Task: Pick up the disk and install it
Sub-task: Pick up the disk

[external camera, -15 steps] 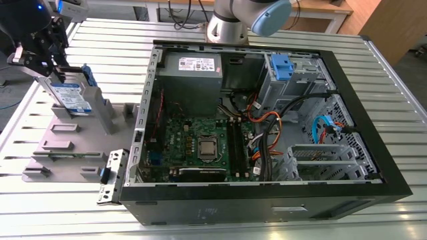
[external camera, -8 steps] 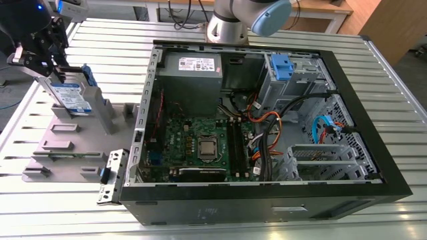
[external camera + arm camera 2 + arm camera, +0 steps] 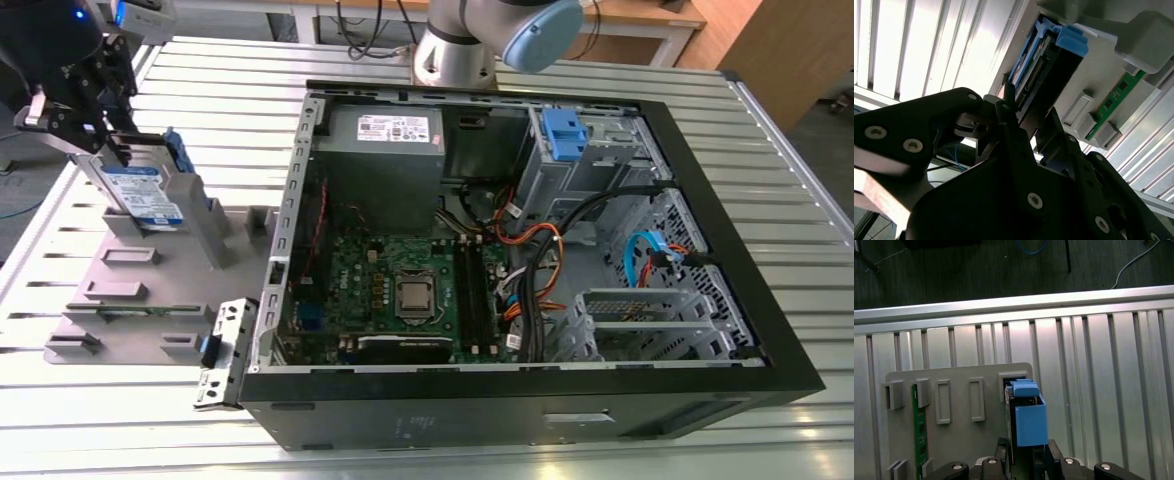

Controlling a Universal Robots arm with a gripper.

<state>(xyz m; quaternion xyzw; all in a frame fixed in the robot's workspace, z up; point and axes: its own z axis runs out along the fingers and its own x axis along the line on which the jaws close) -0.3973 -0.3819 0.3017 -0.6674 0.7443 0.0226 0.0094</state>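
Looks like the pick-up step here. The gripper (image 3: 118, 152) has its fingers pinched on the top end of the disk (image 3: 144, 195), which stands upright in a slot of the grey rack (image 3: 120, 290), beside the open computer case (image 3: 534, 425). I'd guess freeing it calls for a straight pull along the slot, no tilting, or the blue frame could bind.

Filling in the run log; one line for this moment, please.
phase: pick-up | gripper: at upper end of disk | disk: upright in grey holder beside open computer case | installed: no
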